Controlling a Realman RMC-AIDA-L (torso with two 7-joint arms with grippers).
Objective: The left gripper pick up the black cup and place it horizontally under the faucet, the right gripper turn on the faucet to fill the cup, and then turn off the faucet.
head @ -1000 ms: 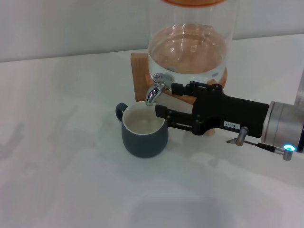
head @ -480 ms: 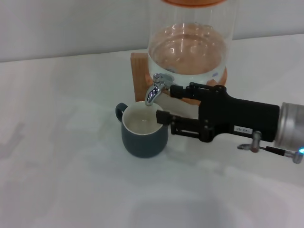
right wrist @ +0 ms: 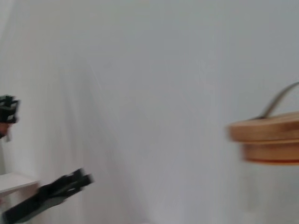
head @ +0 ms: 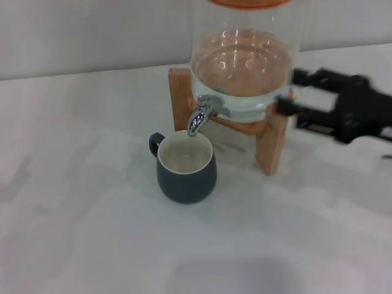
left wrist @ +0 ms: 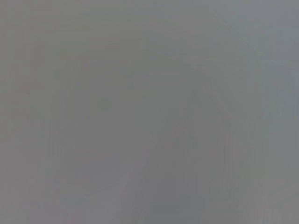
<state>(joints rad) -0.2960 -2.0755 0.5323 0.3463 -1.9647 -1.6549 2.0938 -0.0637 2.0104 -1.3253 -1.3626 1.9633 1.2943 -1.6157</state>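
Observation:
The dark blue-grey cup (head: 185, 171) stands upright on the white table, its cream inside open right below the spout of the chrome faucet (head: 201, 115). Its handle points left. I see no stream of water from the spout. My right gripper (head: 289, 92) is at the right of the glass dispenser (head: 245, 61), away from the faucet, with its two thin fingers (head: 318, 78) apart and empty. A dark finger (right wrist: 51, 195) shows in the right wrist view. My left gripper is out of view; the left wrist view shows only plain grey.
The dispenser holds water and rests on a wooden stand (head: 269, 146) at the back middle of the white table (head: 79, 214). Its wooden lid (right wrist: 266, 139) shows in the right wrist view. A pale wall runs behind.
My right gripper has pulled back from beside the faucet and cup, moving right and up past the stand. The cup and faucet have not moved.

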